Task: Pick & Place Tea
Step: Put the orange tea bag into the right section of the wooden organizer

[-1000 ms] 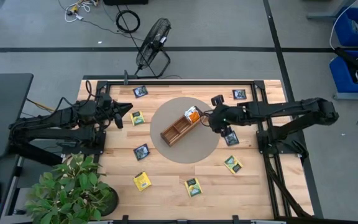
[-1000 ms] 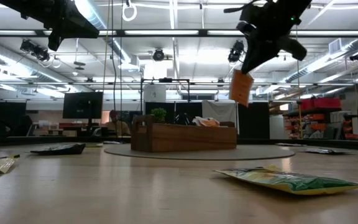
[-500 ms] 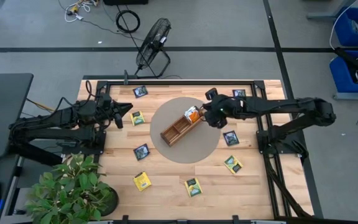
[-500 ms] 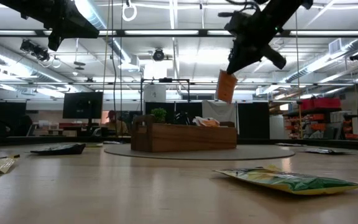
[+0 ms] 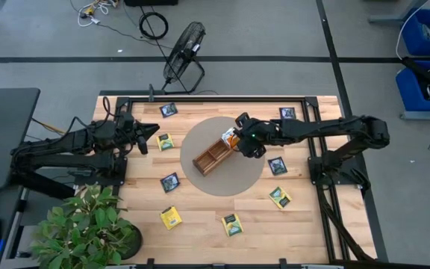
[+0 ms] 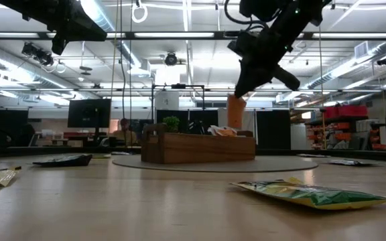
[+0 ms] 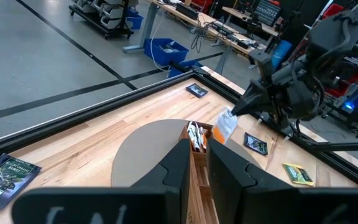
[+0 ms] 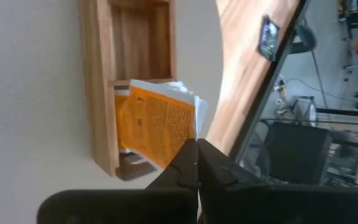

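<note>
The right gripper has swung toward nine o'clock since the earlier frames and now hangs over the tray's two o'clock end, pinched tight on an orange packet. In the low view the packet dangles upright just above the tray's rim, not yet touching it. That end compartment already holds orange-and-white packets; the other two compartments look bare. The tray sits on a round grey mat. More tea lies flat around the table: navy packets at eleven, one and seven o'clock, a yellow one toward seven. The left gripper waits at nine o'clock, its fingers nearly together, holding nothing.
</note>
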You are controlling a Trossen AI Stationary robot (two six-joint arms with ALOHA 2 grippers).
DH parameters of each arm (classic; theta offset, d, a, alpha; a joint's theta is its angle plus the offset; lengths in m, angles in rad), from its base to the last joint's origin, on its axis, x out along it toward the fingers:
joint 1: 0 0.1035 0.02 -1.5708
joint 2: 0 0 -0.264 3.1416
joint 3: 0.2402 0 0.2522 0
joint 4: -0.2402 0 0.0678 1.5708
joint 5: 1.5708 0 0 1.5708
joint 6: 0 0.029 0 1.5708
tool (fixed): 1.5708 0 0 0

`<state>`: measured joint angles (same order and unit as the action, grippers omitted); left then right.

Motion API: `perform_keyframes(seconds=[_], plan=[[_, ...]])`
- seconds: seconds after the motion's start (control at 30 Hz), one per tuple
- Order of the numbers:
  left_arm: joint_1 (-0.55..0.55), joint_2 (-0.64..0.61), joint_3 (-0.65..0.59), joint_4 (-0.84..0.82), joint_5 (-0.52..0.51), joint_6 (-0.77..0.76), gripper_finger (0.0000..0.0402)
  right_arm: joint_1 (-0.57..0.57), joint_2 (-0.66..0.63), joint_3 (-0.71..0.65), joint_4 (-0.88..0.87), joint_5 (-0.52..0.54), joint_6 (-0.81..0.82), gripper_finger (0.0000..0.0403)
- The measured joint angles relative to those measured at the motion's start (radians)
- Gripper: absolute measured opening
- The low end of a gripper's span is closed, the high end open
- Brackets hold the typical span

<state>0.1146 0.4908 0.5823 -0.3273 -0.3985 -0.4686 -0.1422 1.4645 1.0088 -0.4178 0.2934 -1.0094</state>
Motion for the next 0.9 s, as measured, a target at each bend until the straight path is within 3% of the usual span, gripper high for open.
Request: perform_keyframes(seconds=[0.9], plan=[[0.0, 0.0, 0.0, 0.001, 0.0, 0.0, 0.0057, -0.048, 0.127, -0.001, 0.026, -0.076, -0.02, 0.0]])
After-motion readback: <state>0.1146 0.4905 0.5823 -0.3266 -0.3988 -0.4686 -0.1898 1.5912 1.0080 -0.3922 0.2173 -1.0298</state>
